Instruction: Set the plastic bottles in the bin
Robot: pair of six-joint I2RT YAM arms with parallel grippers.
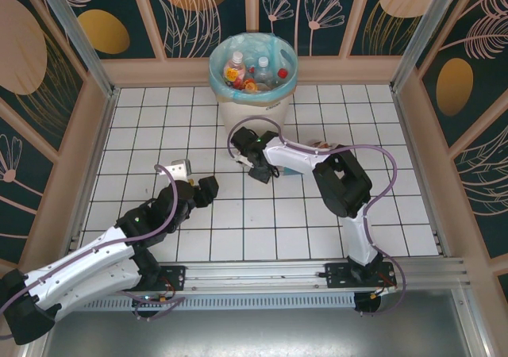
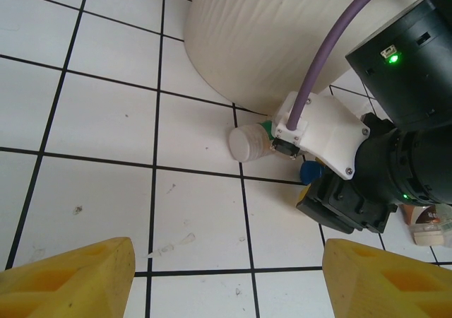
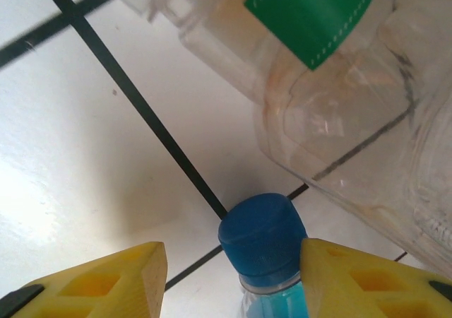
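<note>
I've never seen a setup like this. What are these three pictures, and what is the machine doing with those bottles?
Two robot arms stand on a white tiled table. The overhead picture shows both; the other two come from small cameras on each wrist, whose yellow tips are that arm's claw.

At the back stands a round off-white bin with a light blue bag, already holding several plastic bottles.

The right claw is down by the bin, its fingers on either side of a blue-capped bottle, beside a clear bottle with a green label lying on the tiles.

The left claw is open and empty, looking on.
</note>
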